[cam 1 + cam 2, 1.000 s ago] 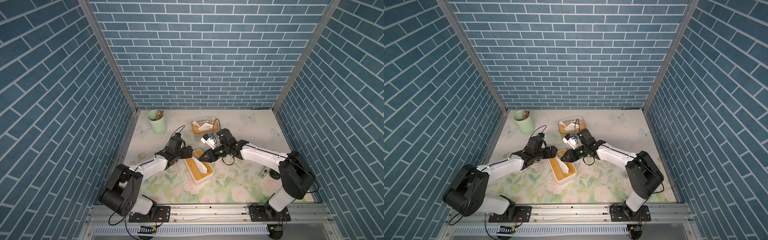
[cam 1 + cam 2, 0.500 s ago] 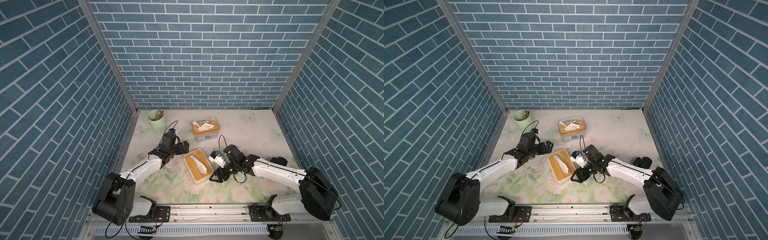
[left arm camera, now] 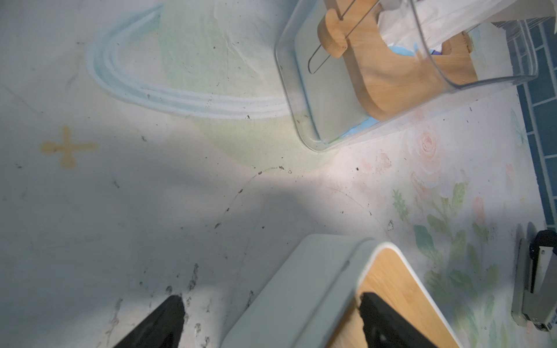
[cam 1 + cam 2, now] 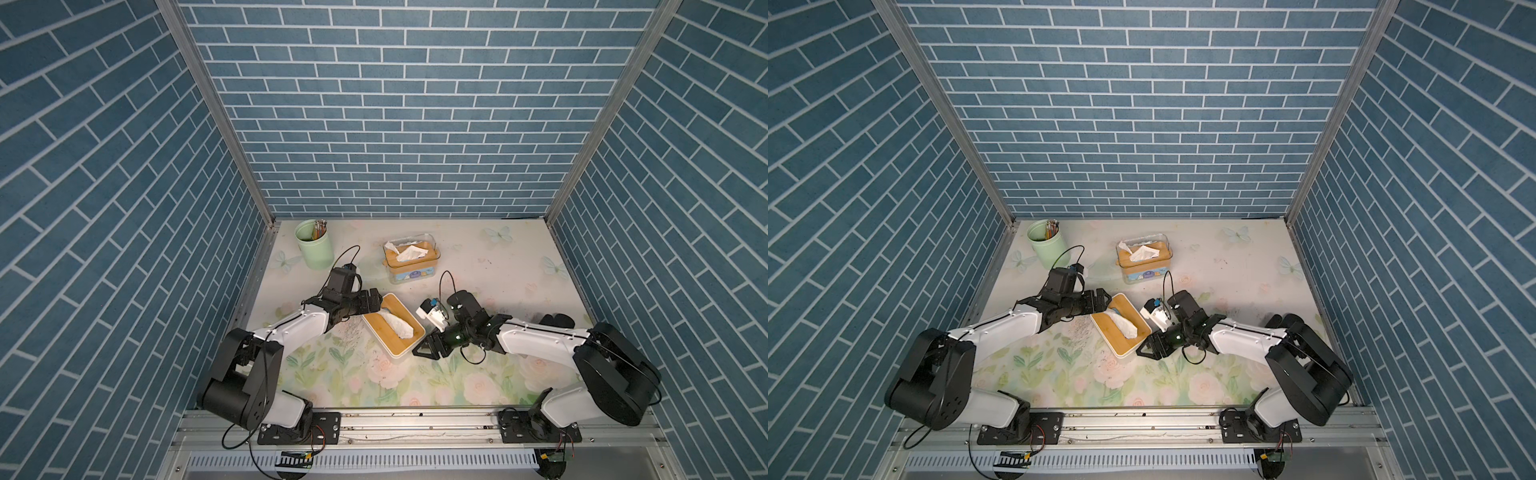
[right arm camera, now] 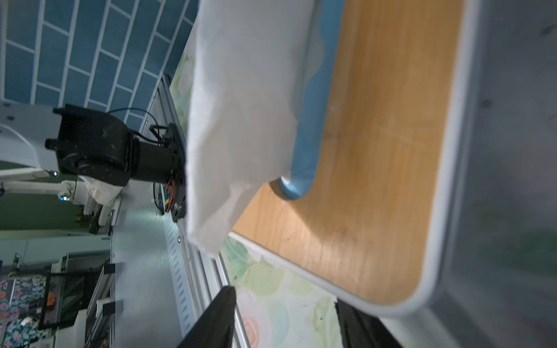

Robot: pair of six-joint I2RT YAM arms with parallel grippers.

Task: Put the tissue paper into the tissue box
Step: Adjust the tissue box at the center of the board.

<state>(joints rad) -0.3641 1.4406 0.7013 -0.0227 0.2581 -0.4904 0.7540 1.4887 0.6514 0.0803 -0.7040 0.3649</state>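
Floral tabletop (image 4: 478, 374), tissue paper (image 4: 397, 326) half out of tissue box (image 4: 406, 350) slot, left tool (image 4: 374, 306) apart, right tool (image 4: 424, 358) apart.

Tissue box (image 5: 376, 150) up close: a smooth, satin wood-grain lid set in a matt pale plastic shell, with a glossy blue plastic lip round the slot. Tissue paper (image 5: 241, 105) looks thin, soft and faintly creased, completely matt. Over to the clear container (image 3: 316, 90): shiny see-through plastic, wooden plate inside, thin metal wire across it. Worktop (image 3: 150, 195) is a matt printed sheet, scuffed and speckled with dirt. Cup (image 4: 316, 253): matt green. Frame rail (image 4: 415, 427): bare brushed metal.
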